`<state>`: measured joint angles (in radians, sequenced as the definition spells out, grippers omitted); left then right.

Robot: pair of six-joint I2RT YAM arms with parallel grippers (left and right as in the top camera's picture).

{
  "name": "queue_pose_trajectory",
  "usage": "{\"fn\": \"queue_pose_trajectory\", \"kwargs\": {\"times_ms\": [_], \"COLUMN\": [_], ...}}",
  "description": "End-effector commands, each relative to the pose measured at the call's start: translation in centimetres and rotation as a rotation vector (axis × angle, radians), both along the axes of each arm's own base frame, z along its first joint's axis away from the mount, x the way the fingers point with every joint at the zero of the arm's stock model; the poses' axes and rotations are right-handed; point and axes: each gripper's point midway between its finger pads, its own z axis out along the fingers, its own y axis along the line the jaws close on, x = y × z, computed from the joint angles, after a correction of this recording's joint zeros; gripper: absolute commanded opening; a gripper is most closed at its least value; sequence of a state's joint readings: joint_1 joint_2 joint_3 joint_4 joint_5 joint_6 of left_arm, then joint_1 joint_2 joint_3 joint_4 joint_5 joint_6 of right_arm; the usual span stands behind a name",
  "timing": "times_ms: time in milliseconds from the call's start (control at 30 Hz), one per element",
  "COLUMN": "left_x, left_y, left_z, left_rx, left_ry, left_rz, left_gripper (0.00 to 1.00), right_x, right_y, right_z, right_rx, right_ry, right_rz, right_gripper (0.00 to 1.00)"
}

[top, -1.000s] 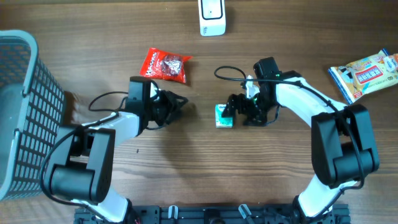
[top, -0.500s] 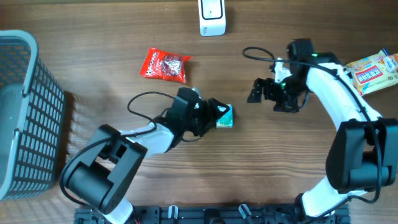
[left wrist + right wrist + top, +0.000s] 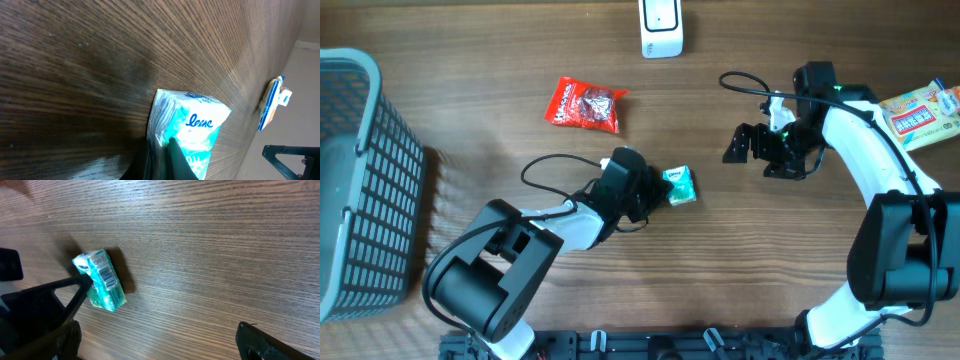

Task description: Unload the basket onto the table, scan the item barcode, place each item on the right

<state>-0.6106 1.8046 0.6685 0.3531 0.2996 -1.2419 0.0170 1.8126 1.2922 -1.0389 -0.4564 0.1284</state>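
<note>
The item is a small teal packet [image 3: 681, 186] lying on the wooden table; in the right wrist view the teal packet [image 3: 101, 281] shows a barcode [image 3: 102, 272] on its upper face. My left gripper [image 3: 658, 191] is shut on the packet's left edge. In the left wrist view its dark fingers [image 3: 176, 159] pinch the lower edge of the teal packet [image 3: 192, 122]. My right gripper [image 3: 758, 157] hovers to the right of the packet, open and empty. Its fingers [image 3: 47, 305] stand wide apart over bare wood. A white scanner [image 3: 660, 26] stands at the table's far edge.
A red snack packet [image 3: 585, 105] lies to the upper left of the item. A grey mesh basket [image 3: 360, 180] fills the left side. A yellow and blue packet [image 3: 915, 113] lies at the far right, and this yellow and blue packet [image 3: 272, 102] also shows in the left wrist view.
My left arm swept right to the teal packet and shut on its edge. My right gripper let the packet go and drew back up and to the right.
</note>
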Motion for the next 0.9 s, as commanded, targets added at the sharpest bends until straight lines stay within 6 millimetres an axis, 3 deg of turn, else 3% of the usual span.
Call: {"fn": "queue_pose_trajectory", "kwargs": {"times_ms": [0, 100, 167, 200, 333, 467, 567, 667, 867], "left_x": [-0.8, -0.1, 0.3, 0.4, 0.2, 0.5, 0.5, -0.1, -3.5], "left_y": [1.2, 1.2, 2.5, 3.5, 10.5, 15.4, 18.0, 17.8, 12.7], "left_z": [-2.0, 0.1, 1.9, 2.5, 5.8, 9.9, 11.6, 10.6, 2.9], "left_rx": [0.053, 0.027, 0.058, 0.098, 0.458, 0.812, 1.072, 1.206, 1.282], "left_ry": [0.043, -0.019, -0.055, -0.066, -0.097, -0.145, -0.195, -0.200, -0.104], "left_rz": [0.016, -0.020, -0.020, -0.016, 0.054, 0.025, -0.001, -0.088, -0.399], "left_gripper": [0.04, 0.04, 0.04, 0.04, 0.04, 0.04, 0.04, 0.04, 0.04], "right_x": [0.5, 0.6, 0.7, 0.7, 1.1, 1.3, 1.1, 1.0, 0.9], "right_y": [0.5, 0.4, 0.5, 0.5, 0.5, 0.5, 1.1, 2.2, 2.8], "right_z": [0.9, 0.9, 0.9, 0.9, 1.0, 1.0, 1.0, 1.0, 1.0], "right_rx": [0.024, 0.024, 0.024, 0.024, 0.025, 0.025, 0.026, 0.027, 0.026], "right_ry": [-0.043, -0.049, -0.054, -0.056, -0.070, -0.076, -0.073, -0.076, -0.078], "right_rz": [0.022, 0.024, 0.023, 0.023, 0.022, 0.017, 0.028, 0.051, 0.067], "right_gripper": [1.00, 1.00, 1.00, 1.00, 1.00, 1.00, 1.00, 1.00, 1.00]}}
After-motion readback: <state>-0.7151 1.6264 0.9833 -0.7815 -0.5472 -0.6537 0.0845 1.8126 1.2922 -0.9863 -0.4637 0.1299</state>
